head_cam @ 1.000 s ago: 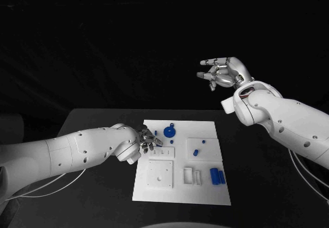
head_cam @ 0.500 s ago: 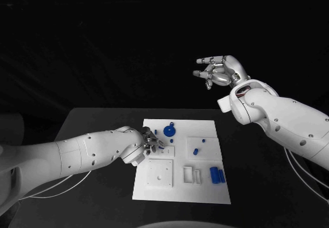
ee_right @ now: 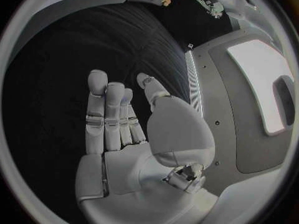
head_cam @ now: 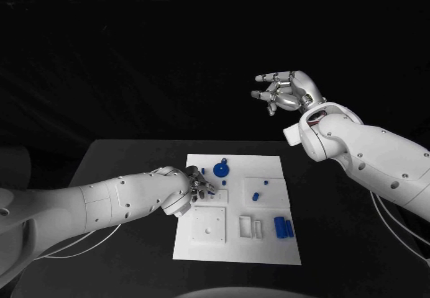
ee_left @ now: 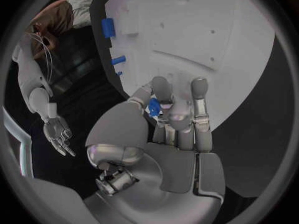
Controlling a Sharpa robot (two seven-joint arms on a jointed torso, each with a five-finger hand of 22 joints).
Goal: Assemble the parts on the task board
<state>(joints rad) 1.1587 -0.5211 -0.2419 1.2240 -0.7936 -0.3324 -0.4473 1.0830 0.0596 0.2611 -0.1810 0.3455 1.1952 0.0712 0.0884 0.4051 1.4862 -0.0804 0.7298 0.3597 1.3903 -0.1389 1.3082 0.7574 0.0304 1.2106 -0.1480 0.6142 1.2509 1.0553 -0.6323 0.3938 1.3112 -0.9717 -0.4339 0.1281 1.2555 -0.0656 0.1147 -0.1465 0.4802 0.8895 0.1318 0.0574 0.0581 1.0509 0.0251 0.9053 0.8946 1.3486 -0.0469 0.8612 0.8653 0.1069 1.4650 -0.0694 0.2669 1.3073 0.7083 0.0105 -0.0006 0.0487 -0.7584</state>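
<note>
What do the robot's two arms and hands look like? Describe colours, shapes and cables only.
Both arms are smooth, rounded white shells dotted with small dark screw holes. Thin pale cables trail beneath each. The left hand and right hand are silver metal, many-fingered, with segmented fingers.

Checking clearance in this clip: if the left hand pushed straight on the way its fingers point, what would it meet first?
Most likely the task board: the left hand, pinching a small blue part, points its fingers at the white surface just ahead. The remaining gap is hard to judge.

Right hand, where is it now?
In the head view, the right hand hangs open and empty, raised beyond the table's far edge, away from the white task board.
</note>
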